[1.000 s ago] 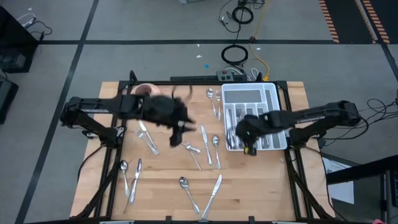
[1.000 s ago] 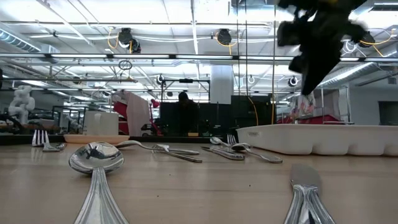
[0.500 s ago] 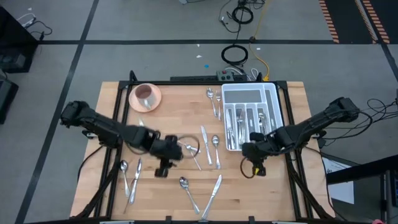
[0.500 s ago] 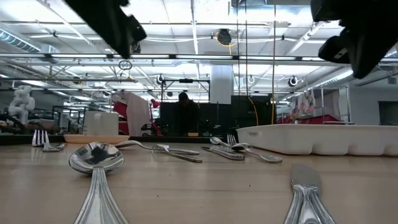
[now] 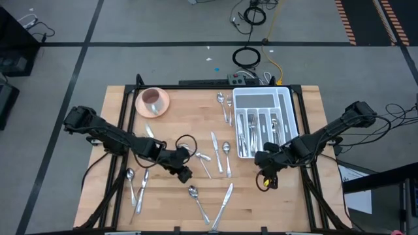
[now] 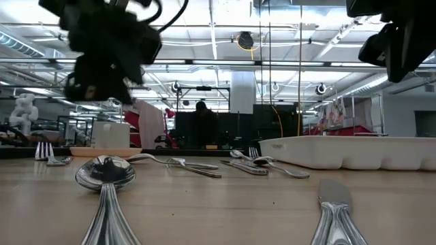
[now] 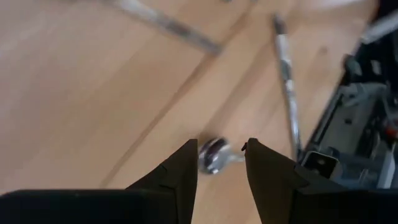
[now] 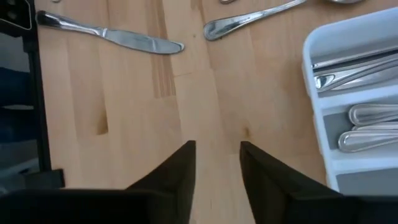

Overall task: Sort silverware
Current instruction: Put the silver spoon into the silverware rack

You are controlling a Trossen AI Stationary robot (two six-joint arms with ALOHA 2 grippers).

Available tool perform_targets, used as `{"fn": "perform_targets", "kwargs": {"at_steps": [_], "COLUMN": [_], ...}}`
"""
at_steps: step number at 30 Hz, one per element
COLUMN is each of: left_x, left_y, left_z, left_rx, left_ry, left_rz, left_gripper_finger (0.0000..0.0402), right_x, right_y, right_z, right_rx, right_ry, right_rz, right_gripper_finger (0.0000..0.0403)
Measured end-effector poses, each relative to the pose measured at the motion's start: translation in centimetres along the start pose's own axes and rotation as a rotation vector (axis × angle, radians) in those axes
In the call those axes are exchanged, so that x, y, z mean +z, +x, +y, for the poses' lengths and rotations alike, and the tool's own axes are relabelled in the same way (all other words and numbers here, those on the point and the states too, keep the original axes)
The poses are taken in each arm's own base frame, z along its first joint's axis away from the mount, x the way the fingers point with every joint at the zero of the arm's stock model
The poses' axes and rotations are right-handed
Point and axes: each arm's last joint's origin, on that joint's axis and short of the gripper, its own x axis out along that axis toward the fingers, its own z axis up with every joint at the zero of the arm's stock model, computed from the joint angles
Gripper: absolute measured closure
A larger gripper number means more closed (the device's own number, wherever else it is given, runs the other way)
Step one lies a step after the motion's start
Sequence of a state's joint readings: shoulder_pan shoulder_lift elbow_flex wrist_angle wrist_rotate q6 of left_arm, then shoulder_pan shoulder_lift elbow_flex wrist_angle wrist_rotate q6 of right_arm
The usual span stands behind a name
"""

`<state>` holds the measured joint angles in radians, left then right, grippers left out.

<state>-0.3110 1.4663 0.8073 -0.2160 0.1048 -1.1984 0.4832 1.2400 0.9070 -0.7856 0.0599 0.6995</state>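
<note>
Glossy metal silverware [image 5: 219, 154] lies on matt wood table [image 5: 176, 111] (tray [image 5: 288, 114] white plastic).

Left gripper [image 7: 221, 165] hangs parted above a spoon [image 7: 214, 154].

Two dark jointed arms (black cables looped).

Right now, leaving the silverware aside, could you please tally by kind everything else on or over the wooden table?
White plastic compartmented tray: 1
Round pink saucer: 1
Small cup on that saucer: 1
Dark two-finger grippers: 2, the left gripper and the right gripper
Total: 5
</note>
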Motion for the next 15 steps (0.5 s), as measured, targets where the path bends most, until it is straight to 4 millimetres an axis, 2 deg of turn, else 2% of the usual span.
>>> {"fn": "perform_targets", "kwargs": {"at_steps": [6, 15], "left_x": [-0.5, -0.9], "left_y": [0.3, 1.8], "left_z": [0.8, 1.1], "left_rx": [0.026, 0.045], "left_ry": [-0.077, -0.070], "left_rz": [0.027, 0.064], "left_gripper_finger": [0.0259, 0.0216], "right_x": [-0.4, -0.7], "right_y": [-0.1, -0.1], "right_z": [0.5, 0.8], "right_rx": [-0.026, -0.035], "right_ry": [-0.008, -0.001], "right_rz": [-0.025, -0.037], "right_gripper_finger": [0.0255, 0.0253]}}
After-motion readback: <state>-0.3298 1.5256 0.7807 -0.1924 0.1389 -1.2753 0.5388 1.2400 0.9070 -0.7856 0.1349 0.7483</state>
